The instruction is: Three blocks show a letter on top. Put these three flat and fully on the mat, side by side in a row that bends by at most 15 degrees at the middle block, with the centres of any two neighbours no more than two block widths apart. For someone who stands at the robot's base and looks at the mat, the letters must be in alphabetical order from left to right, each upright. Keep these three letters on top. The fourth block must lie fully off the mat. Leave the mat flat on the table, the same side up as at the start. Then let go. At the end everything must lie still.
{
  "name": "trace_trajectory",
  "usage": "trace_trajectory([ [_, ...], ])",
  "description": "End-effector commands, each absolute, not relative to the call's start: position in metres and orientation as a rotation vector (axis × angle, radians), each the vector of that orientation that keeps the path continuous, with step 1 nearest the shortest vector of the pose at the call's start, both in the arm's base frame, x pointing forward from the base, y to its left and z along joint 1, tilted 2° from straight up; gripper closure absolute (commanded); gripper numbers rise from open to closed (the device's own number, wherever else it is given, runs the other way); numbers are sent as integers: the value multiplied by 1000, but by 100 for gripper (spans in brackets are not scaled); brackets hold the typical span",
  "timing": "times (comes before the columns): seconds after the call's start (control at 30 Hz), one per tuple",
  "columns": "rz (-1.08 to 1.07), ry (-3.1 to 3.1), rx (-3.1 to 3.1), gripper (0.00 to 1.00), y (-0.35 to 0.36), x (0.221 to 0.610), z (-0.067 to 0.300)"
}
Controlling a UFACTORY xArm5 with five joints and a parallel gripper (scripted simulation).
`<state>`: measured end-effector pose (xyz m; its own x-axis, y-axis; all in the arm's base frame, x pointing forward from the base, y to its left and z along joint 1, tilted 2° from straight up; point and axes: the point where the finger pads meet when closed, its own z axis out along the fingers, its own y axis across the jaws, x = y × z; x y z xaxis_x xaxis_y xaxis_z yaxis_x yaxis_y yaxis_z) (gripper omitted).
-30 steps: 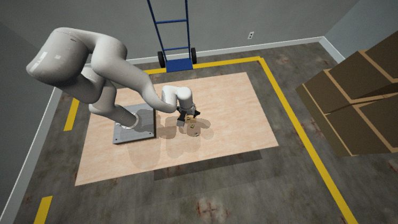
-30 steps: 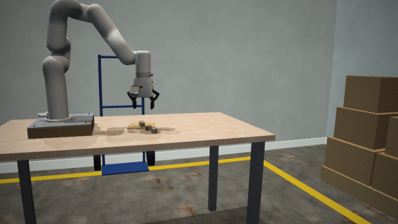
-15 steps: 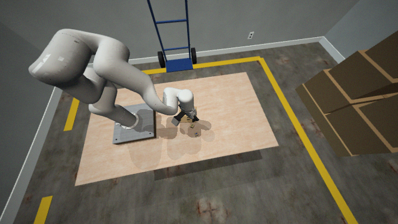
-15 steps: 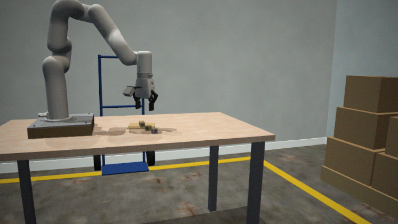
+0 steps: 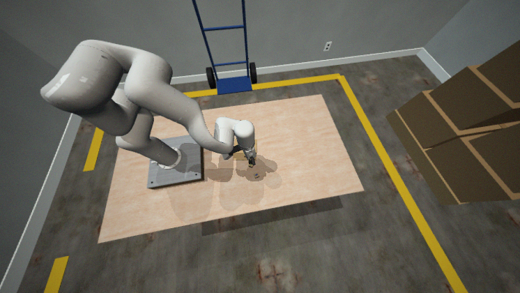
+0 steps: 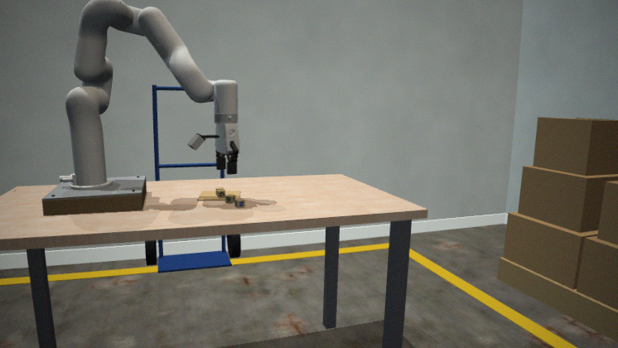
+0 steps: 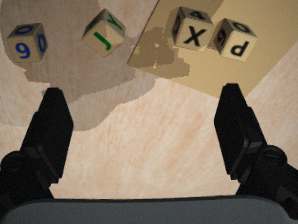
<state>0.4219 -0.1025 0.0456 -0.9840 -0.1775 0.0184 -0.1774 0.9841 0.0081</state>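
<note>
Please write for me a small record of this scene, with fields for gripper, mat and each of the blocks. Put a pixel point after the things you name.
gripper (image 5: 251, 161) (image 6: 226, 166) (image 7: 142, 103): open, raised above the table, holding nothing
mat (image 5: 238, 157) (image 6: 207, 195) (image 7: 267, 57): on the table
block with X (image 7: 194, 34): on the mat
block with P (image 7: 236, 44): on the mat, beside the block with X
green-lettered block (image 5: 251, 165) (image 6: 230, 199) (image 7: 104, 34): off the mat, J and Y showing
blue-marked block (image 5: 256, 175) (image 6: 239, 203) (image 7: 27, 44): off the mat
row of three: not made

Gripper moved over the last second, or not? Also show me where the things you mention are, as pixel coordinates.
Yes. In the exterior view, the gripper (image 5: 251, 162) (image 6: 227, 167) (image 7: 142, 103) has turned, its fingers now overlapping more, above the tan mat (image 5: 238, 156) (image 6: 207, 195) (image 7: 270, 65).
</note>
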Motion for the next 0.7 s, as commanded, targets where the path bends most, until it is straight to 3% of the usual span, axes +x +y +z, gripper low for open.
trace_trajectory([
  [0.0, -7, -3125, 63, 0, -107, 424, 46],
  [0.67, 0, -3002, -871, 0, -127, 427, 42],
])
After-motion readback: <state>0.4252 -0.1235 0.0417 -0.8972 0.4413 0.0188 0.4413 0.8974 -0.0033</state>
